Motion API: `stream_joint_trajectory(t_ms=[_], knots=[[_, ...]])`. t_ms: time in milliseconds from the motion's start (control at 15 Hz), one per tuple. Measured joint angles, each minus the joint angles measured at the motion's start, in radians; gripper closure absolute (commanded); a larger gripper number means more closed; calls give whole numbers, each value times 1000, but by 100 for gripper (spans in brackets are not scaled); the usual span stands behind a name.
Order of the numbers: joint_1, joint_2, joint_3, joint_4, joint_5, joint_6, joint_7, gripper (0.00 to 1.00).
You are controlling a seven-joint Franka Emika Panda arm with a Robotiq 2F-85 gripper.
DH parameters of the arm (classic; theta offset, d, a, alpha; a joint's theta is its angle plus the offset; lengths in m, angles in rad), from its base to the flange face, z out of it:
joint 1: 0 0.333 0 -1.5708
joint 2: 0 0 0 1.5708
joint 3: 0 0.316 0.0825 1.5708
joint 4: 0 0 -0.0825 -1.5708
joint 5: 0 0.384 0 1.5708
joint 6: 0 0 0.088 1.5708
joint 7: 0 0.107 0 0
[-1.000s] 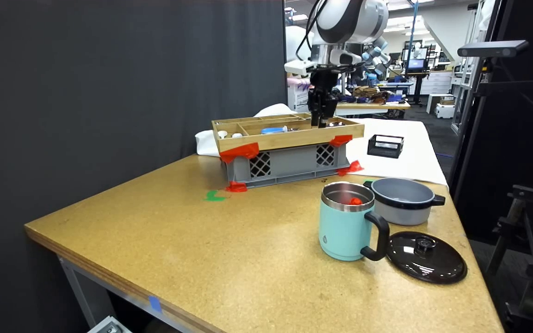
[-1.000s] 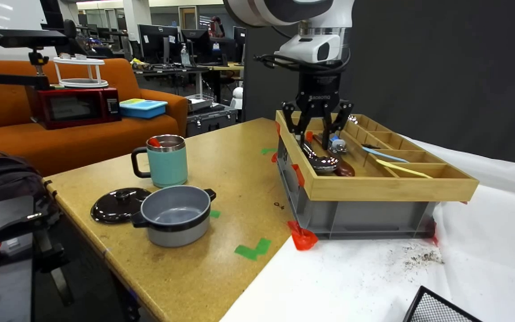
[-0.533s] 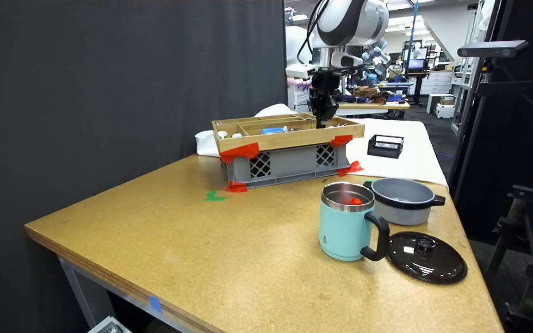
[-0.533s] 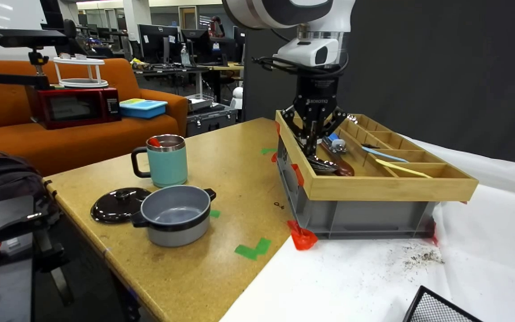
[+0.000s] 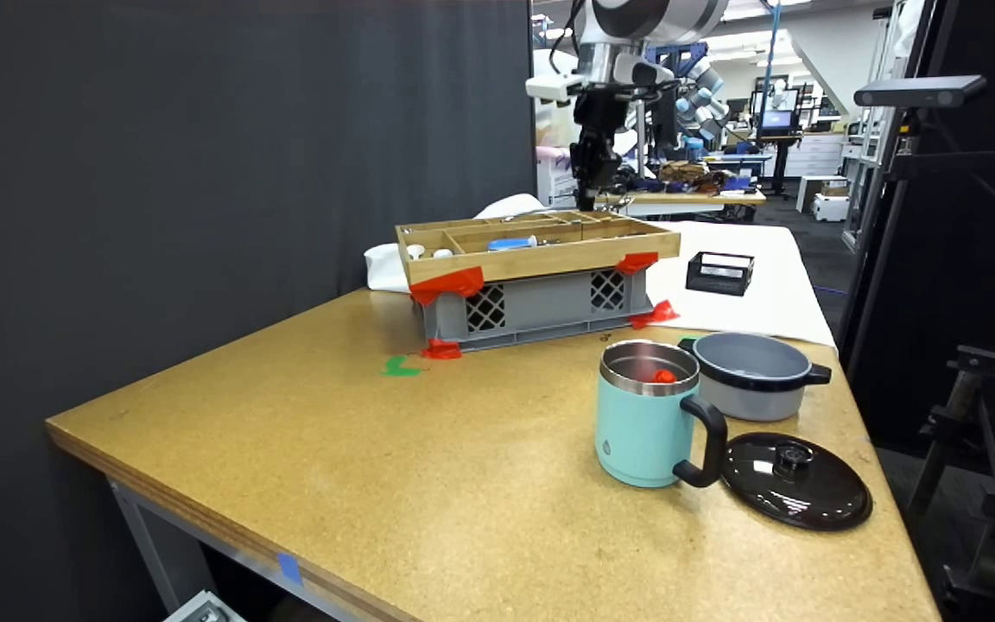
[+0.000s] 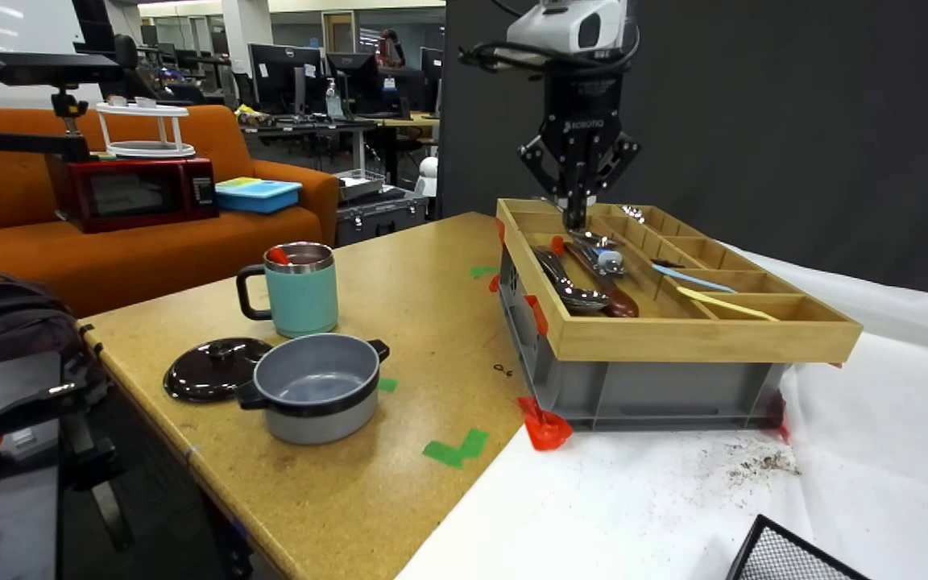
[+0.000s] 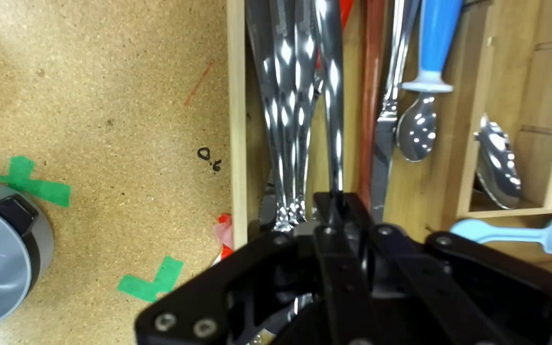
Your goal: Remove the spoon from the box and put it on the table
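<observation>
In both exterior views we see the arm [image 5: 614, 60] hanging from above, wrist upright, with the pincer [image 6: 575, 214] pointing down over the box [image 6: 665, 395]; we read the lettering "ROBOTIQ" [image 6: 585, 125] on the pincer's black body and, handwritten on the table [image 7: 113, 86], a mark [image 7: 216, 166] resembling "0.6"; the pincer is pinched narrow on the spoon [image 7: 333, 91], which we find roughly level above the box, its handle running out from between the fingertips [image 7: 322, 205].

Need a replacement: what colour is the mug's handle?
Black; the handle shows best in an exterior view.
</observation>
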Motion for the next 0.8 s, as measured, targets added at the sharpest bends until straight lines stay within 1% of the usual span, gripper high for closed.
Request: stream_joint_trajectory(t_ms=[200,333,600,800], knots=[[16,-58,9,-15,-12,-3,7,98],[36,-99,28,-54,-13,-2,13,98],[76,-185,72,-187,-17,0,43,98],[81,-235,99,-283,-16,7,59,98]])
